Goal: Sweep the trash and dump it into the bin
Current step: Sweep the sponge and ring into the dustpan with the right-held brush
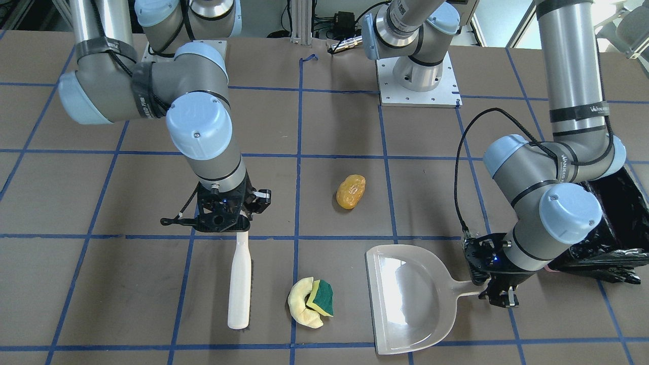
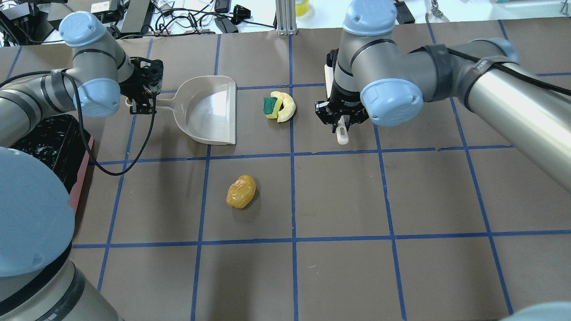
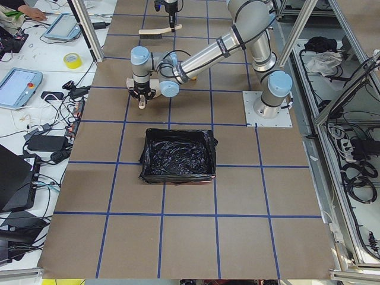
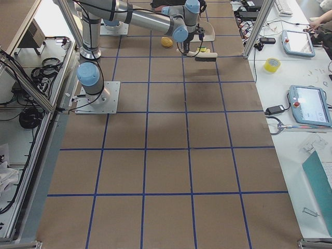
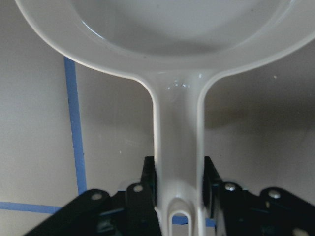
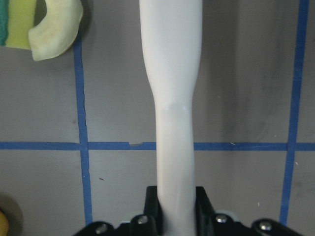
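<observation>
Three pieces of trash lay on the brown table (image 1: pixel 101 284), all of them outside the bin. Two were touching: one yellow-and-green sponge (image 1: pixel 322 298) sat tucked into the curve of one pale yellow peel-like piece (image 1: pixel 301 306). The third, an orange-yellow potato-like lump (image 1: pixel 351 191), lay well apart from that pair and nearer the robot's bases.

There was one white dustpan (image 1: pixel 405 299) and one white brush (image 1: pixel 240 284), with the sponge and peel between them. The dustpan rested flat with its open edge turned toward the pair. The left gripper (image 1: pixel 494 291) was clamped on the dustpan's handle, and the wrist view showed its two fingers (image 5: pixel 210 183) pressed against either side of the handle. The right gripper (image 1: pixel 238 223) was closed around the narrow end of the brush's handle, and the head reached out away from the robot. Whether the bristles touched the table could not be told.

One bin (image 3: pixel 178 176), lined with a crinkled black bag, stood on the robot's left side, just beside the left arm's elbow. Nothing could be made out inside it.
</observation>
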